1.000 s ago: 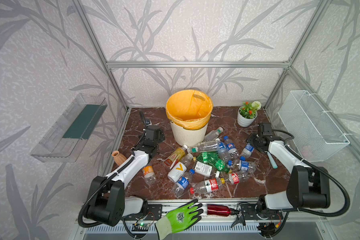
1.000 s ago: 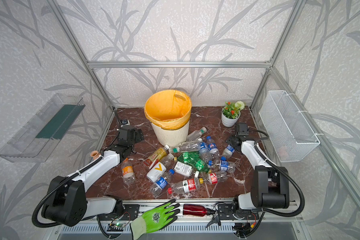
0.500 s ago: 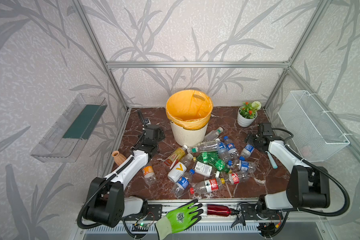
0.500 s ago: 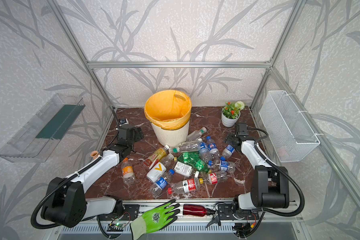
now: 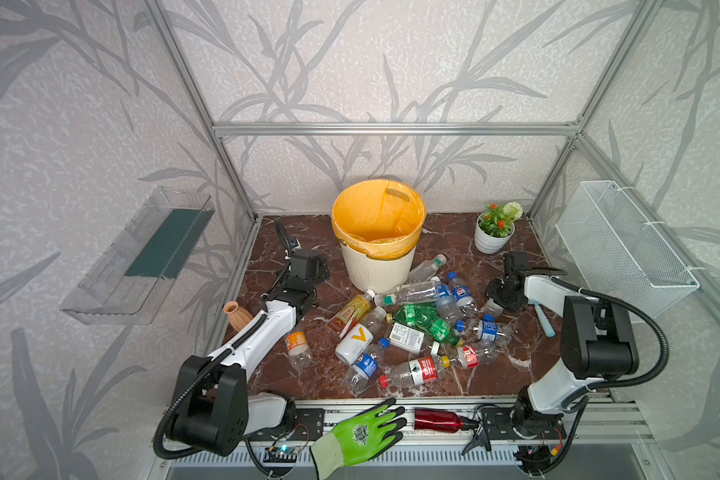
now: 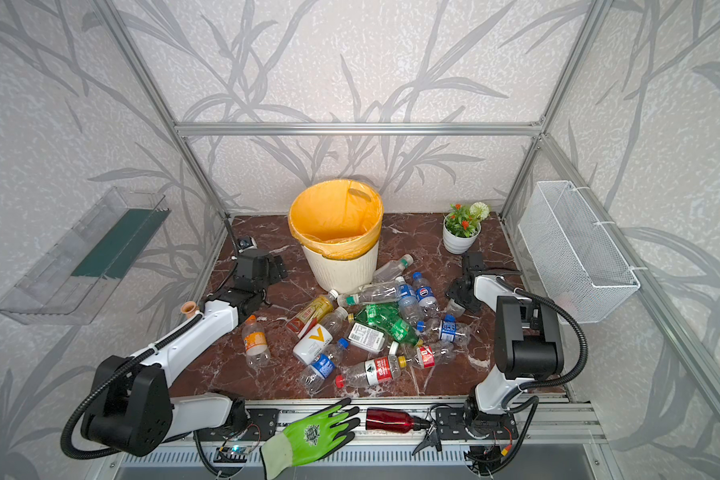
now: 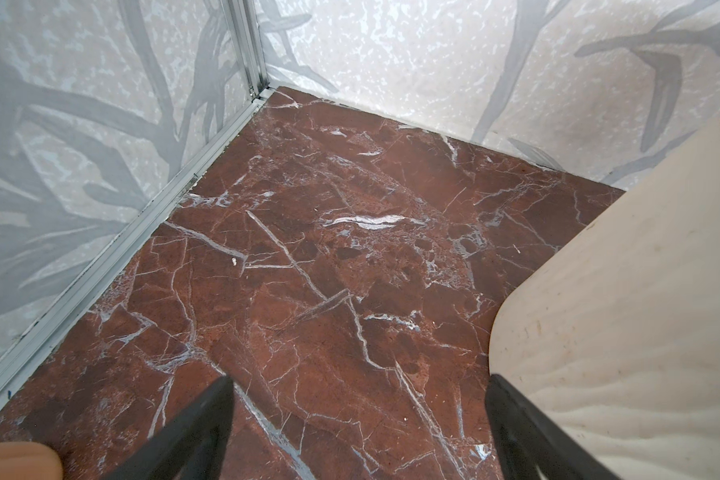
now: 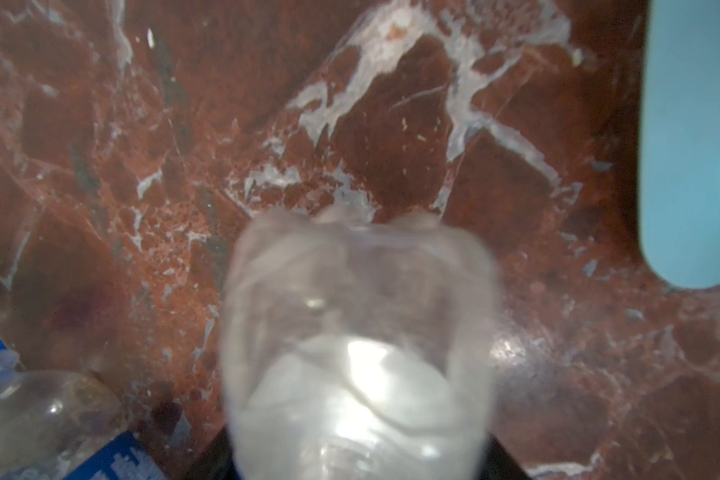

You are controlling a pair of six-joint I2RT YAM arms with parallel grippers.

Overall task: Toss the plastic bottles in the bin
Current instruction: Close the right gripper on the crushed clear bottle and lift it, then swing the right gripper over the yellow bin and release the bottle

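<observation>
Clear plastic, likely light and crushable: right end effector is closing on a bottle's body, right of the bin; left end effector gapes empty.

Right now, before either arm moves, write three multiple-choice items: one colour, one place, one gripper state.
1. What colour is the bin's liner? A yellow-orange; B blue; C black.
2. Where is the red metal bottle? A inside the bin; B upright against the back wall; C lying on the front rail beside the green glove.
3. How is the left gripper? A shut on a bottle; B open and empty; C shut on nothing.
Key: 1 A: the bag over the rim is yellow-orange. 2 C: it lies on the rail next to the glove. 3 B: in the left wrist view its jaws stand apart, nothing between.
</observation>
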